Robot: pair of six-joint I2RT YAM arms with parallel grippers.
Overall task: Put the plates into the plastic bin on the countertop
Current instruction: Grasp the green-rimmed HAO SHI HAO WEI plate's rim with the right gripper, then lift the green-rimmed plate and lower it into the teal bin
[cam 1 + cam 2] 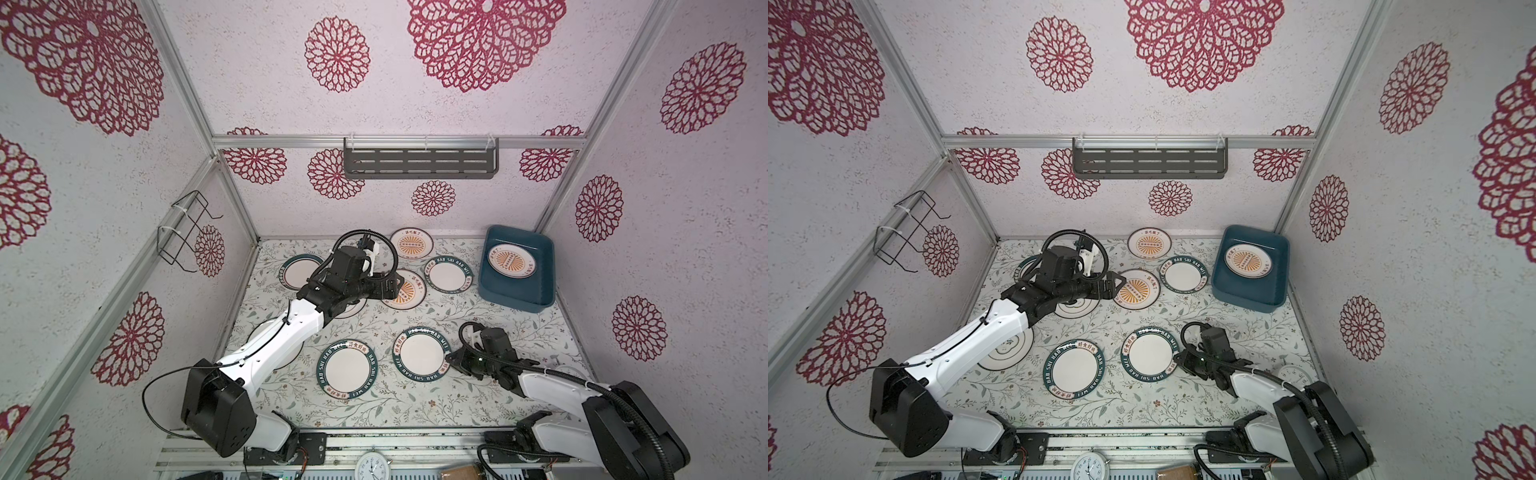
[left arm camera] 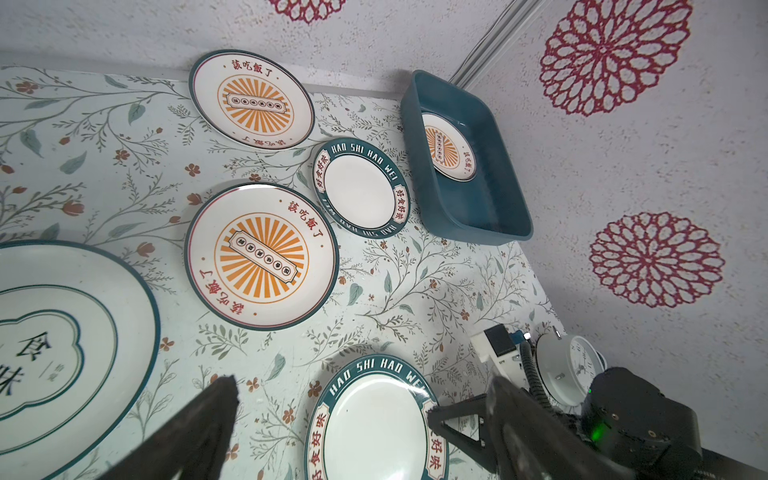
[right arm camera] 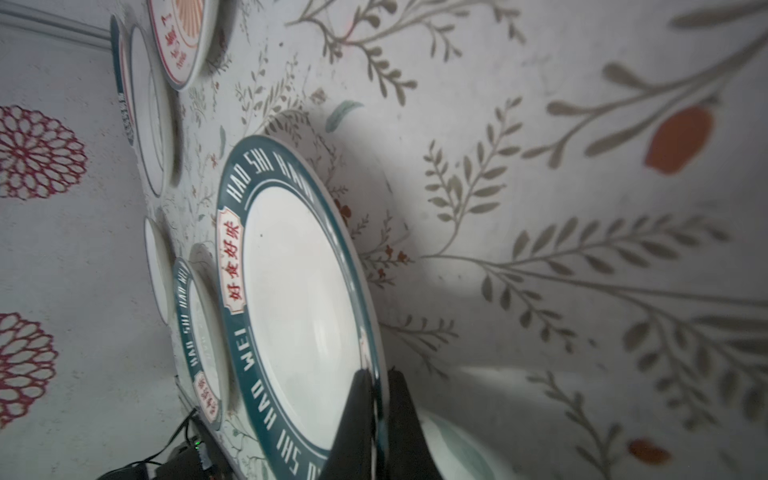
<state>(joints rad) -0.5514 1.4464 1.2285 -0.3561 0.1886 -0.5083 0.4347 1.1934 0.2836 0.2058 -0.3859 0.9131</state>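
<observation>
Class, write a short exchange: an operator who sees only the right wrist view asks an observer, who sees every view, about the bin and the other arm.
Operator: My right claw is shut on a green-rimmed plate. Is the bin empty?
Observer: No, it already holds one sunburst plate.
Operator: And the left claw?
Observer: It is open, holding nothing.
</observation>
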